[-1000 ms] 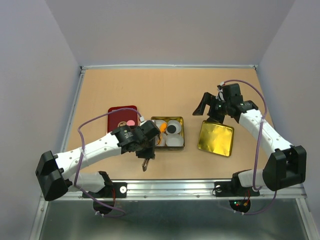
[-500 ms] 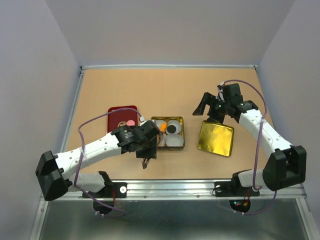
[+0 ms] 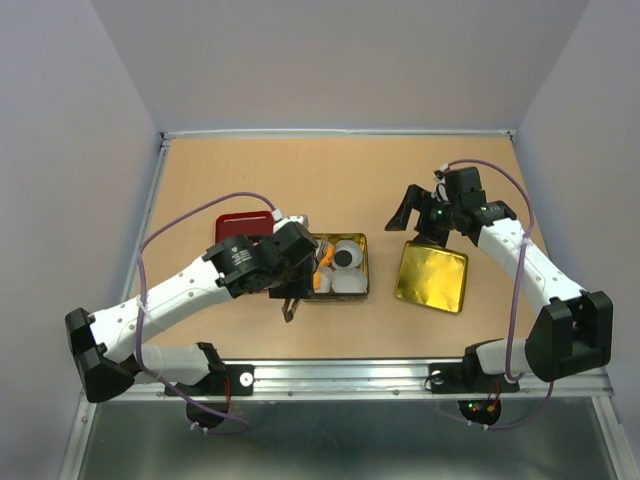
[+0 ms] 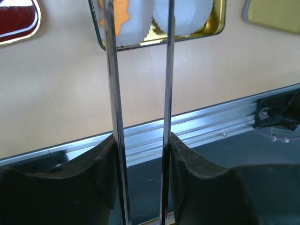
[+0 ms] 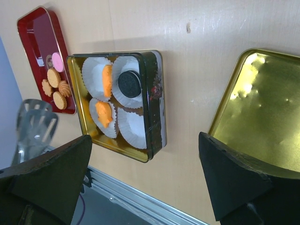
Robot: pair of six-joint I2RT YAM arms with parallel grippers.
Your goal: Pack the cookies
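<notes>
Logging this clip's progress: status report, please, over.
Left tool part open on tongs, reaching over the tin. Right tool open, hovering between tin and gold lid. Three cookies in cups, more on red tray. No obstruction seen.

Bright, even light; glare flares on the gold lid (image 5: 262, 108), and the near tool fingers (image 4: 93, 187) blur.

Glossy metal lid (image 5: 262, 108); white paper cups (image 5: 133, 129); matt wood table (image 3: 300, 180); polished steel tongs (image 4: 112, 93).
</notes>
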